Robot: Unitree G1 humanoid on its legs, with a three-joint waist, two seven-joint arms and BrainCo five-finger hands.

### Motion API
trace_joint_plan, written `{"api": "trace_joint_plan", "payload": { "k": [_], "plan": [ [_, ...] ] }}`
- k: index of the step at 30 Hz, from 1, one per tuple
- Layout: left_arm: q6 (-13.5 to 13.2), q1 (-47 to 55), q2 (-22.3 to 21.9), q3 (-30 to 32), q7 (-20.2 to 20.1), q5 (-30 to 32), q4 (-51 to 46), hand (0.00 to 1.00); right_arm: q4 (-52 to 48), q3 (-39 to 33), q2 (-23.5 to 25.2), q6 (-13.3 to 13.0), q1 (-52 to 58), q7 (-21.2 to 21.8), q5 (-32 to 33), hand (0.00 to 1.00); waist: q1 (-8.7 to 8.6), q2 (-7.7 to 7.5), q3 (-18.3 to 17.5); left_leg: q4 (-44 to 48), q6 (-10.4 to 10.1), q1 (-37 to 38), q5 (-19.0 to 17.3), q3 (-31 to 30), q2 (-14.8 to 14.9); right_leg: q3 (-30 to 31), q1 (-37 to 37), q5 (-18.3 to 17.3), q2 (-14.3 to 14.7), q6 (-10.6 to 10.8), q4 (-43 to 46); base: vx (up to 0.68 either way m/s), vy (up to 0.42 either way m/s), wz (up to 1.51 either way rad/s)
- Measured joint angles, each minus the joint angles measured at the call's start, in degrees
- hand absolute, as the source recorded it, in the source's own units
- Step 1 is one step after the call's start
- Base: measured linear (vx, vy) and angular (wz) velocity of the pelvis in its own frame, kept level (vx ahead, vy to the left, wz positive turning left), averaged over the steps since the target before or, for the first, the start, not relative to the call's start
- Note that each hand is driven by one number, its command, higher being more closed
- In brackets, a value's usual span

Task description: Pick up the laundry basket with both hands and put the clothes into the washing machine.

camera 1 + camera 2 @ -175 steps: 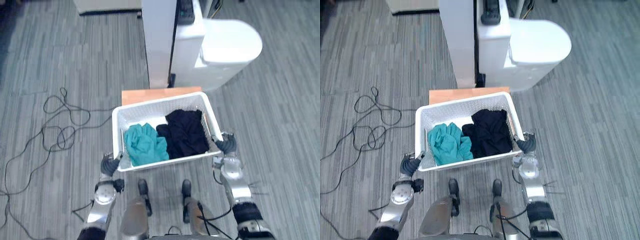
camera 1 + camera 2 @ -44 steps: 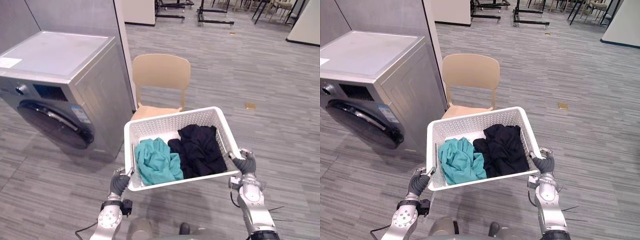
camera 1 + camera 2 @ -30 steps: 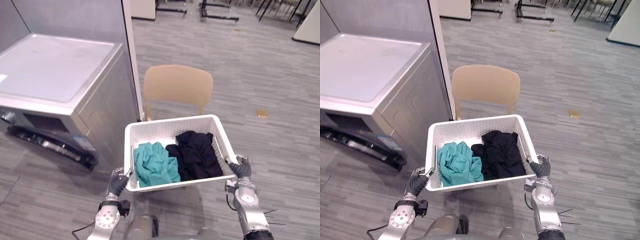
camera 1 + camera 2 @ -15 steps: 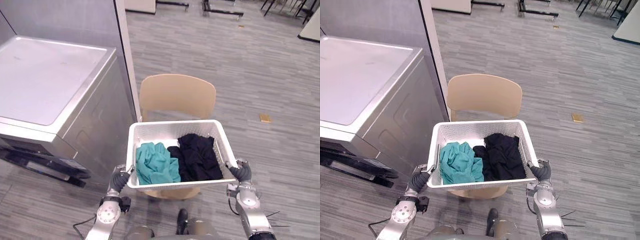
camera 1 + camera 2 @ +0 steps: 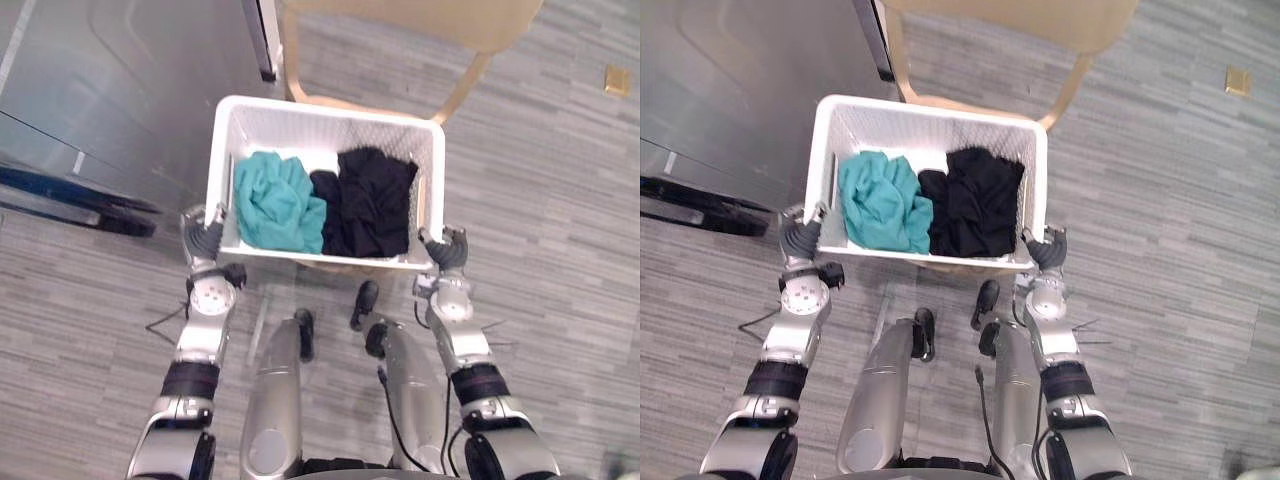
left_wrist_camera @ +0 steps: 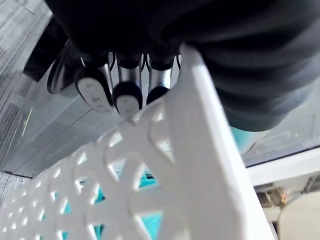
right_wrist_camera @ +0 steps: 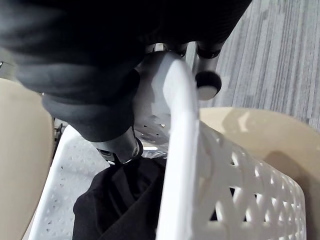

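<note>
Floor (image 5: 560, 200): grey plank pattern, streaky grain, even light. Beige chair (image 5: 430, 18) at far edge, backrest + slanted rt leg visible. Small tan square (image 5: 617, 80) on floor, far rt, apart from chair.

White lattice-walled laundry basket (image 5: 225, 135); teal garment (image 5: 272, 200); black garment (image 5: 368, 200); beige chair (image 5: 470, 20); grey striped floor (image 5: 560, 190); grey washing machine (image 5: 110, 80).

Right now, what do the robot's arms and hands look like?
Both arms are silver-grey and tube-shaped, with a dark band partway up each. The left hand and right hand wear dark ribbed covers, and their silver fingers end in dark rounded tips.
</note>
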Motion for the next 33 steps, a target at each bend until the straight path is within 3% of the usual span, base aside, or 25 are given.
{"api": "trace_joint_plan", "payload": {
  "k": [3, 12, 19, 28, 33],
  "plan": [
    [-1.2, -3.7, -0.9, 3.1, 1.4, -1.5, 1.5, 0.0, -2.1, 0.5, 1.4, -1.6, -1.0, -1.3, 0.0, 0.0, -0.03, 0.03, 1.2, 1.0, -1.2, -1.9, -0.2, -1.2, 1.5, -1.9, -0.5, 0.6, 1.2, -1.1, -1.2, -0.03, -0.096, -0.02],
    [-3.2, -4.5, -1.7, 4.8, 1.5, -1.7, 2.6, 0.0, -5.3, 0.4, 3.8, -1.7, 1.5, -2.3, 0.0, 0.0, -0.8, 0.04, 1.2, 0.5, -1.9, -1.3, 0.3, -1.8, 2.1, -2.5, 0.5, 1.5, 2.1, -2.5, -2.2, 0.0, -0.001, 0.0],
    [-4.9, 6.5, -6.6, 5.3, 1.0, -2.3, 0.3, 0.0, -15.0, 3.1, 6.0, -3.7, 10.8, -0.9, 0.0, 0.0, -0.73, 0.04, 1.2, -2.1, -1.9, 4.0, 0.3, -0.4, 2.0, -1.4, 4.9, 1.4, 2.6, -2.0, -4.2, 0.0, 0.027, -0.05],
    [-7.5, 23.1, -10.4, 5.4, -2.2, -6.9, -8.3, 0.0, -22.3, 2.9, 4.1, -5.5, 21.4, 0.5, -0.1, 0.0, -0.55, 0.0, 1.0, -8.8, -2.5, 15.5, 0.9, 0.5, 0.8, -1.1, 14.2, -0.6, 2.3, -1.1, -6.2, 0.04, -0.004, 0.05],
    [-8.7, 29.8, -11.3, 5.5, -6.1, -11.4, -8.5, 0.0, -21.9, 0.6, 2.2, -5.0, 29.3, 3.4, -0.3, 0.0, -0.52, 0.22, -3.9, -15.0, -3.3, 21.2, 2.4, 0.1, -0.5, -1.8, 18.5, -1.5, 1.9, -1.3, -8.4, 0.14, -0.029, 0.13]
  ]
}}
